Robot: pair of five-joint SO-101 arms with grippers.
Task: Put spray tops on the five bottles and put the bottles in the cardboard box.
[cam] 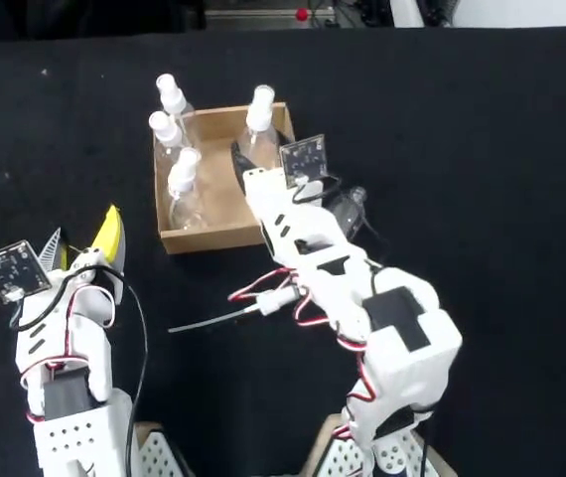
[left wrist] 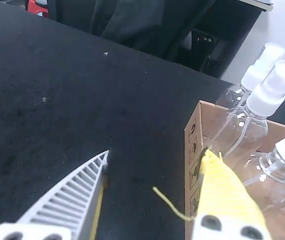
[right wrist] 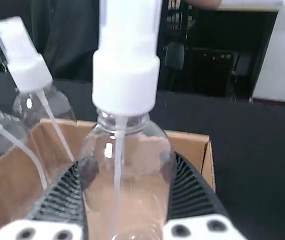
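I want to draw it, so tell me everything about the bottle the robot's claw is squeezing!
The bottle is clear plastic with round shoulders and looks empty. A white spray top sits on its neck, a thin tube running down inside. It stands upright in the cardboard box. The right gripper clamps it between black ribbed fingers, one on each side. Whether it touches the box floor is hidden.
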